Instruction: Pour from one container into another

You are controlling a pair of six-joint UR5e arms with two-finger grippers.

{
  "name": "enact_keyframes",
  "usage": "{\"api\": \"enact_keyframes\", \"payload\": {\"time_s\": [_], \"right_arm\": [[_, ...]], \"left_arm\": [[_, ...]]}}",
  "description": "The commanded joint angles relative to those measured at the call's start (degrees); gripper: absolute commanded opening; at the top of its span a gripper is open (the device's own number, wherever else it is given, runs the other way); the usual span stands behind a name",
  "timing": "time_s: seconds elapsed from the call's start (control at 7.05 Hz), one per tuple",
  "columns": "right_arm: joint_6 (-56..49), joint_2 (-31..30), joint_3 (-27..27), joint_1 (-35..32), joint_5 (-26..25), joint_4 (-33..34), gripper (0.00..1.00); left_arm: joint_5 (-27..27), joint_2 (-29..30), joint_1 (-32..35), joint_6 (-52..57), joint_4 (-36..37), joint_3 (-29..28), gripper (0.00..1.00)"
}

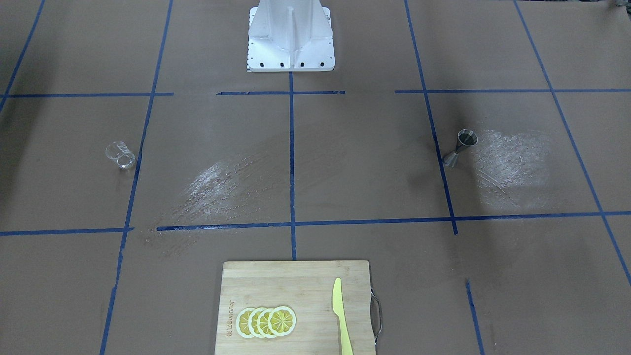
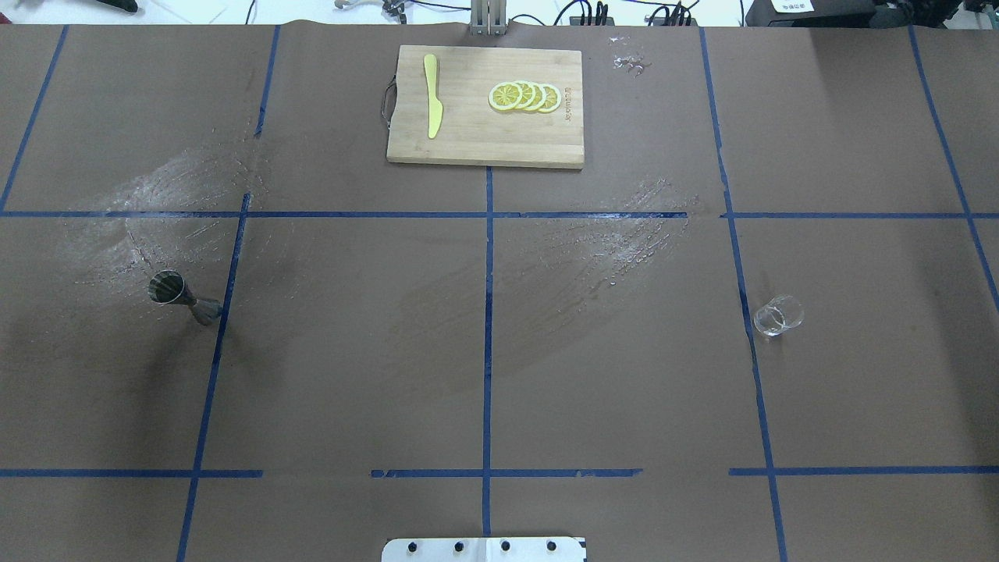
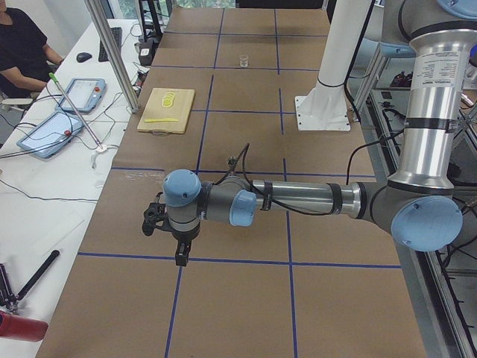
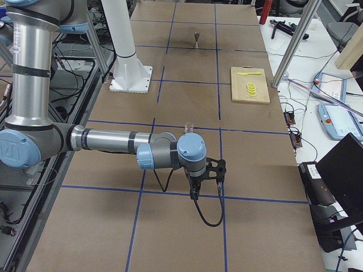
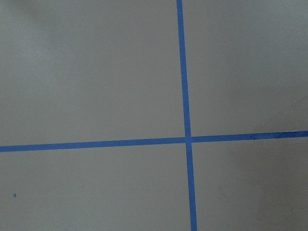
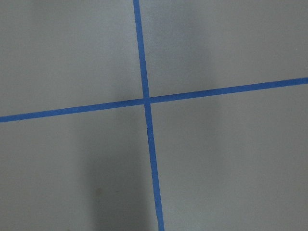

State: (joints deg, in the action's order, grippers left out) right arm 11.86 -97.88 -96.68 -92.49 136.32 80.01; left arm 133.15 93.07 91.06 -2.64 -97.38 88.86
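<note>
The container, a small clear glass tumbler [image 2: 777, 315], stands upright on the brown table cover on the robot's right side [image 1: 121, 155]. The steel jigger [image 2: 183, 297] stands upright far across on the left side [image 1: 461, 148]. Neither arm reaches into the overhead or front views. My left gripper [image 3: 153, 218] shows only in the left side view, high over the table's near end, well away from both vessels. My right gripper [image 4: 218, 170] shows only in the right side view, a short way from the tumbler [image 4: 189, 128]. I cannot tell whether either is open or shut. Both wrist views show only paper and blue tape.
A wooden cutting board [image 2: 468, 144] holds lemon slices [image 2: 524, 96] and a yellow knife [image 2: 431, 95] at the far middle edge. The white robot base [image 1: 291, 37] stands at the near middle. A seated person [image 3: 22, 45] and tablets sit beside the table.
</note>
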Motion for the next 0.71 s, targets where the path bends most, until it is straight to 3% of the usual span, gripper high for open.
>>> {"api": "enact_keyframes", "payload": {"time_s": [0.0, 0.57], "right_arm": [[0.00, -0.03, 0.00, 0.03, 0.00, -0.03, 1.00], [0.00, -0.03, 0.00, 0.03, 0.09, -0.03, 1.00]], "left_arm": [[0.00, 0.09, 0.00, 0.09, 0.00, -0.09, 1.00], [0.00, 0.00, 0.00, -0.09, -1.49, -0.35, 1.00]]}}
